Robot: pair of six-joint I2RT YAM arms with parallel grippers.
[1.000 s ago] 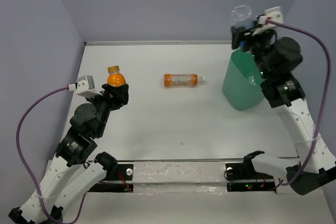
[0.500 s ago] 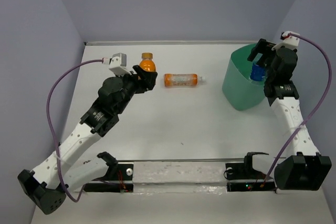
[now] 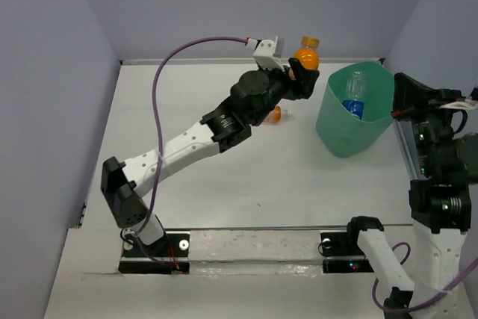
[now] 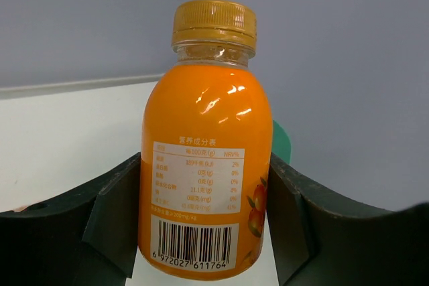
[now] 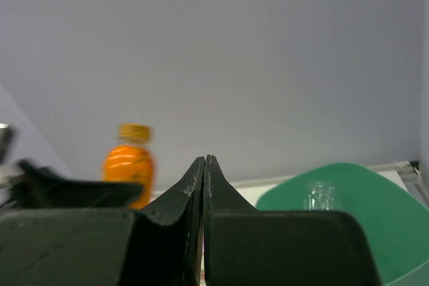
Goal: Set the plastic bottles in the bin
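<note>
OK, left end effector (image 3: 302,72) is clamped on an orange juice bottle (image 4: 203,165), which is upright with its cap on top and a finger on either side of the label. In the top view I see it raised at the far side, just left of the mint-green bin (image 3: 337,137). Right end effector (image 5: 204,173) is clenched on nothing, fingers pressed together, right of the bin. Inside the bin: a clear bottle with a blue label (image 3: 353,104), leaning. A second orange bottle (image 3: 277,113) lies on the bench (image 3: 299,184), mostly hidden behind the left arm.
</note>
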